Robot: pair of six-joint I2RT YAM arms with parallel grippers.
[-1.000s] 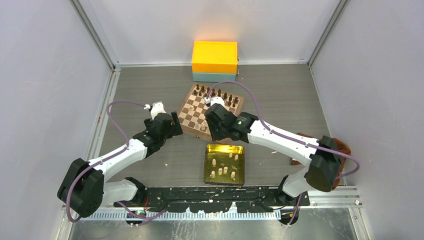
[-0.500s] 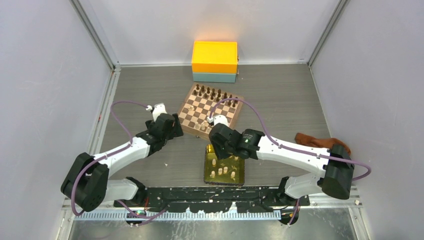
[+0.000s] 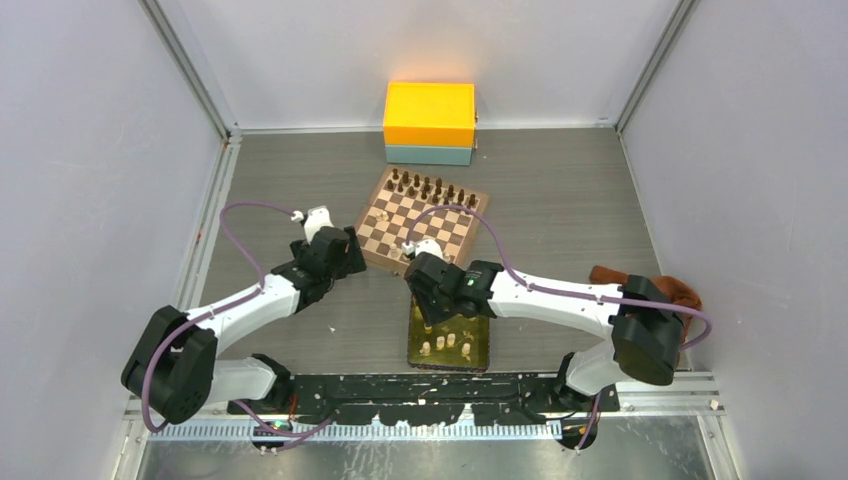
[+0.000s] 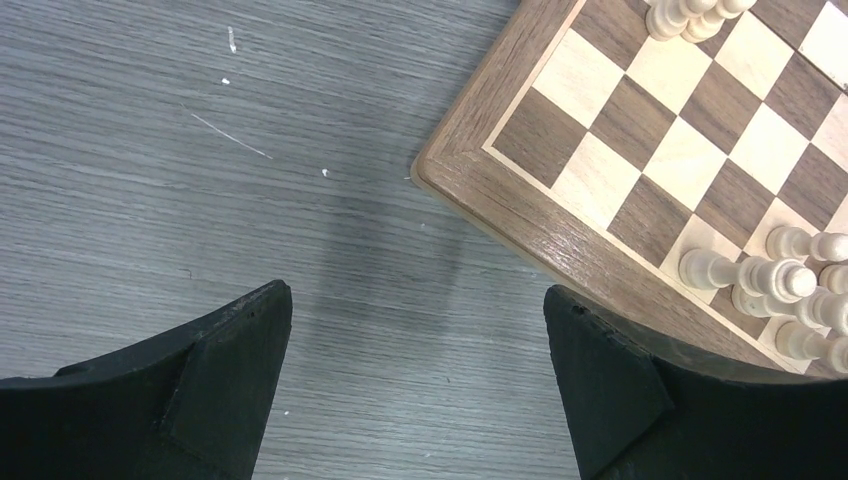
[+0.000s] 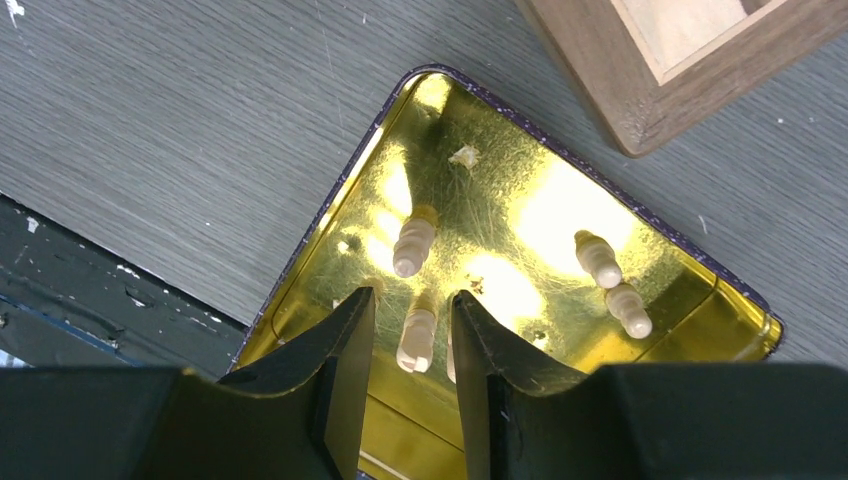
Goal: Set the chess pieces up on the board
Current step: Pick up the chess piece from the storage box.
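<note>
The board (image 3: 440, 226) lies mid-table, with dark pieces (image 3: 430, 187) along its far rows and cream chess pieces (image 4: 760, 275) at its near-left corner. My right gripper (image 5: 412, 310) hangs open over the gold tin tray (image 5: 500, 200). One upright cream piece (image 5: 416, 338) stands between its fingers with a gap on each side. Other cream pieces (image 5: 413, 245) (image 5: 598, 258) stand in the tray around it. In the top view the right gripper (image 3: 432, 310) covers the tray's far-left part. My left gripper (image 4: 415, 300) is wide open and holds nothing, over bare table beside the board's corner (image 4: 520, 200).
An orange box (image 3: 429, 113) on a teal one stands against the back wall behind the board. A brown cloth (image 3: 665, 287) lies at the right by the right arm's elbow. The tray (image 3: 482, 345) sits just before the arms' base rail.
My right arm has drawn back from over the board to the gold tray, and its jaws have widened. The left arm has shifted only slightly at first and then held.
</note>
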